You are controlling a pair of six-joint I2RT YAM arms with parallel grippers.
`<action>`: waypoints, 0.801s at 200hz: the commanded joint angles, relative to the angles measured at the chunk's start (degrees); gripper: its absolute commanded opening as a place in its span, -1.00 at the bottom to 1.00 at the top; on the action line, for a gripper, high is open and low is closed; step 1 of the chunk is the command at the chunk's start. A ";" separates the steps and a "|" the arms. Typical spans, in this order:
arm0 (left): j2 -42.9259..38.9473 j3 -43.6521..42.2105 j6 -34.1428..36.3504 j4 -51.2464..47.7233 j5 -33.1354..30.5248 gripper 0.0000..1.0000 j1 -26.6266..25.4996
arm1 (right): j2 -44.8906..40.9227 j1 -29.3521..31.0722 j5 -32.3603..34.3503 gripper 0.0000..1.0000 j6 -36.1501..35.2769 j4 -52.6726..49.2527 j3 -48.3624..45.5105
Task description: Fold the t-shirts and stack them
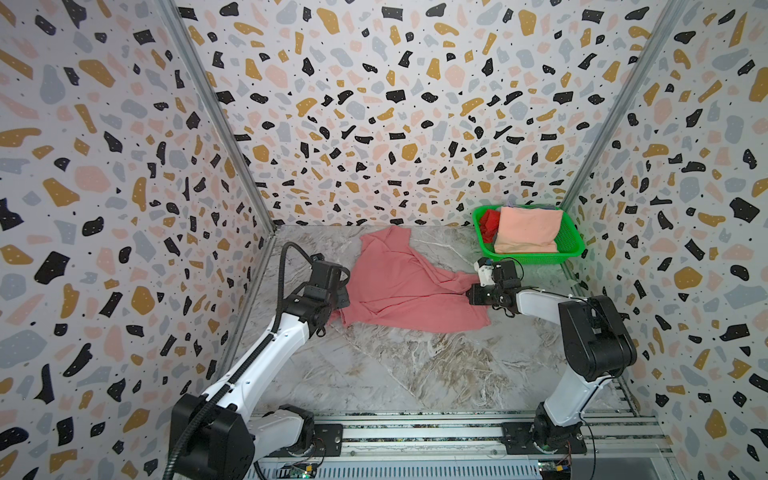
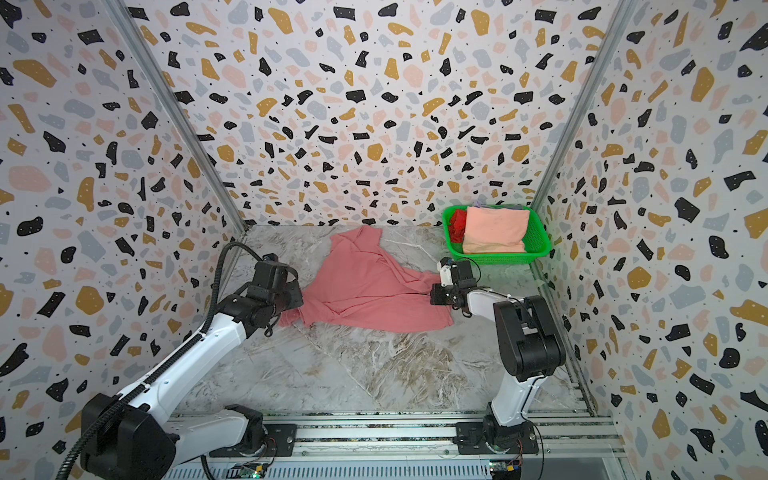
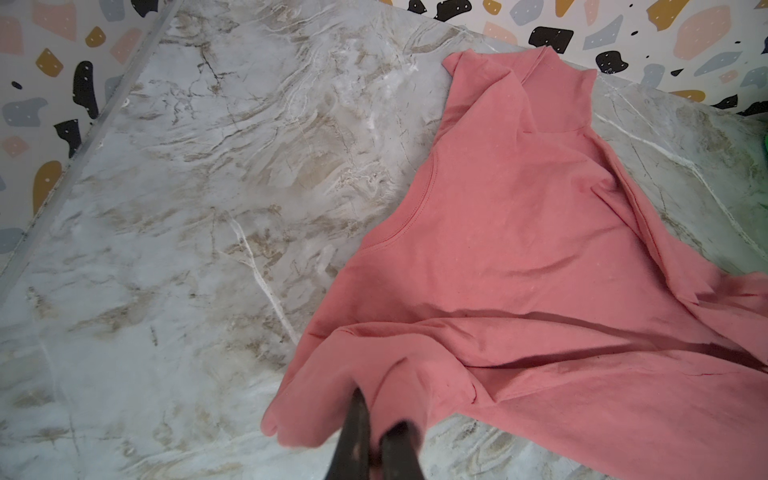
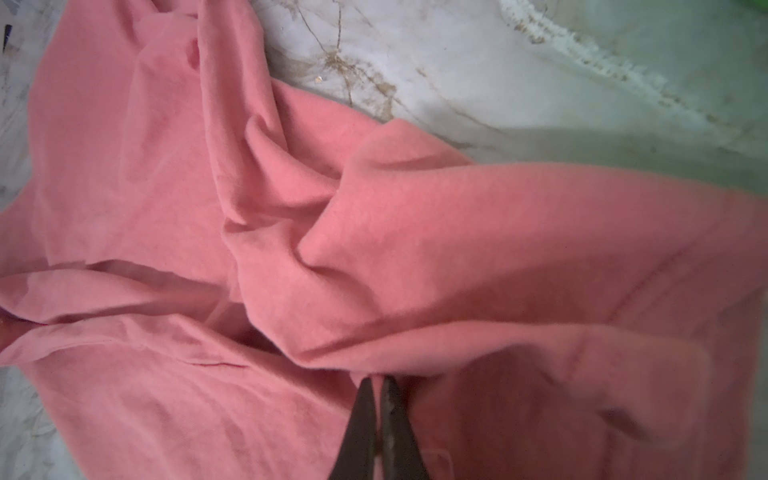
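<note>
Down at the left hand (image 3: 376, 424), the two dark fingers are pressed together on a fold of the rose-pink t-shirt (image 1: 399, 282), at the edge nearest that arm. It looks like a sleeve end, and the cloth puckers and drapes round the tips. Across from it the right hand (image 4: 379, 384) is likewise closed tight, nipping a gathered bunch at the shirt's opposite side, and in both top views creases run from that bunch back into the body of the shirt. Between the two, the shirt lies rumpled on the marble surface (image 1: 415, 374), toward the back, one part flopped over itself and a tail reaching toward the rear wall. I'd judge they mean to spread it flat before any folding. To do that well, the two should lift only a little and draw apart evenly, so the cloth tightens without slipping out of either pinch. A lopsided pull would just drag the whole thing sideways. The doubled-over flap at the back may need a second grab. In the far right corner the green basket (image 1: 536, 257) holds the peach t-shirt (image 1: 528, 232), folded, with the red t-shirt (image 1: 489, 224) tucked beside it, clear of the work.
</note>
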 commanded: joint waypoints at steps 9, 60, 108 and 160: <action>-2.58 2.14 -0.10 0.43 -3.84 -1.00 0.33 | -7.60 -0.38 2.61 -1.00 -0.41 -1.34 2.63; -12.27 14.62 7.07 4.91 -9.09 -1.00 2.86 | -22.02 -0.42 7.86 -1.00 -1.93 -5.90 18.91; -17.49 31.09 21.31 14.00 -13.95 -1.00 2.95 | -29.12 -0.16 9.84 -1.00 -7.11 1.73 33.92; -11.30 43.26 30.04 21.28 -8.10 -1.00 2.95 | -23.41 -0.07 4.34 -1.00 -12.33 11.93 47.31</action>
